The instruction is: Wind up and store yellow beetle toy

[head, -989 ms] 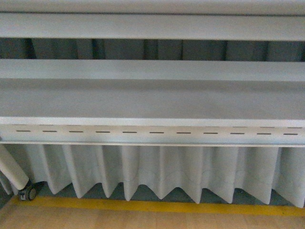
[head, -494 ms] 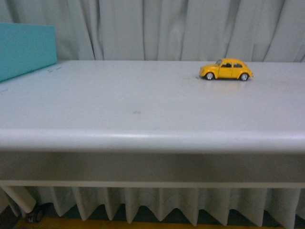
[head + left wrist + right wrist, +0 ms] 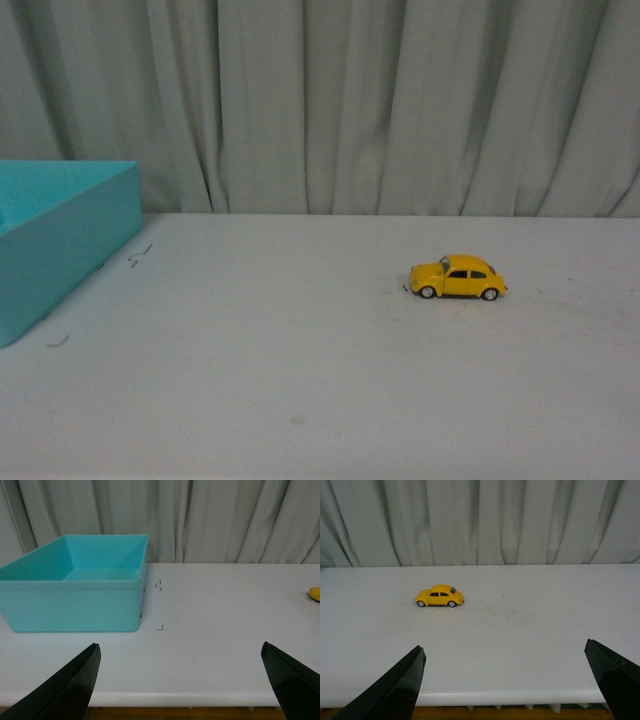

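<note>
The yellow beetle toy [image 3: 457,278] stands on its wheels on the white table [image 3: 300,380], right of the middle, side-on. It also shows in the right wrist view [image 3: 440,596], and only its edge shows in the left wrist view [image 3: 314,593]. A teal bin [image 3: 50,240] sits at the table's left, open and empty inside in the left wrist view [image 3: 75,582]. My left gripper [image 3: 180,685] is open and empty at the table's near edge, in front of the bin. My right gripper [image 3: 505,685] is open and empty at the near edge, well short of the toy. Neither arm shows in the front view.
A grey pleated curtain [image 3: 380,100] hangs behind the table's far edge. Small dark marks [image 3: 159,584] lie on the table beside the bin. The table's near edge [image 3: 485,697] runs just ahead of both grippers.
The front view has risen from the shelf and skirt below the table to looking down on the tabletop. The toy and bin now sit lower and nearer in the picture.
</note>
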### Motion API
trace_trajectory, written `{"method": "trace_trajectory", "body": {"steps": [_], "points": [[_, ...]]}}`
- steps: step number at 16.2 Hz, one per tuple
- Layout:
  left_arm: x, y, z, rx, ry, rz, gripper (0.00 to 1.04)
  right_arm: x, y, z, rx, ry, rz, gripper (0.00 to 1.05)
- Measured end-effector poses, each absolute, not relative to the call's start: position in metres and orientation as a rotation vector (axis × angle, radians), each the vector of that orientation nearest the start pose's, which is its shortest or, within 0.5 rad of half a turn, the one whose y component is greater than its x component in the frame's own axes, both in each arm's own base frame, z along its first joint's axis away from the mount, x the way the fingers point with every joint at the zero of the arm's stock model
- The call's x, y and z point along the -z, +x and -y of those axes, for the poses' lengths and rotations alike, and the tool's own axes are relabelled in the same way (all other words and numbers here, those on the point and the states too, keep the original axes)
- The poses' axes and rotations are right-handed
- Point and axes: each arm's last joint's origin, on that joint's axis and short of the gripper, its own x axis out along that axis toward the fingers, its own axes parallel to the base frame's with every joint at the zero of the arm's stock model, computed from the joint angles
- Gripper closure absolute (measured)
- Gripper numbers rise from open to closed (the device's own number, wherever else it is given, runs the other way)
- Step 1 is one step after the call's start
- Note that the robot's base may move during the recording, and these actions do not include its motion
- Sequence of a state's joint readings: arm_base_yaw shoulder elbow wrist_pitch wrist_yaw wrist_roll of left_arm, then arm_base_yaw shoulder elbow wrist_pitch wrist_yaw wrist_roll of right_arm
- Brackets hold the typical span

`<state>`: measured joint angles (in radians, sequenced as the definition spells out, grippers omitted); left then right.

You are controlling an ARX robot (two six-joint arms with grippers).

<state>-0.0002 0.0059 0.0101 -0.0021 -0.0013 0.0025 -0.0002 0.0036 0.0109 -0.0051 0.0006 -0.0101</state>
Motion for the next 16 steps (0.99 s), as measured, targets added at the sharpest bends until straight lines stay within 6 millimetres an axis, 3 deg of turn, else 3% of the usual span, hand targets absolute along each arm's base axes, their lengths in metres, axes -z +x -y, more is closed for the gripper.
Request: {"method": "trace_trajectory", "body": {"steps": [16], "points": [[-0.1663, 0.0975, 0.0000, 0.000, 0.002, 0.002, 0.07, -0.1666, 0.0973, 0.0000, 0.000, -0.008, 0.004, 0.07]]}}
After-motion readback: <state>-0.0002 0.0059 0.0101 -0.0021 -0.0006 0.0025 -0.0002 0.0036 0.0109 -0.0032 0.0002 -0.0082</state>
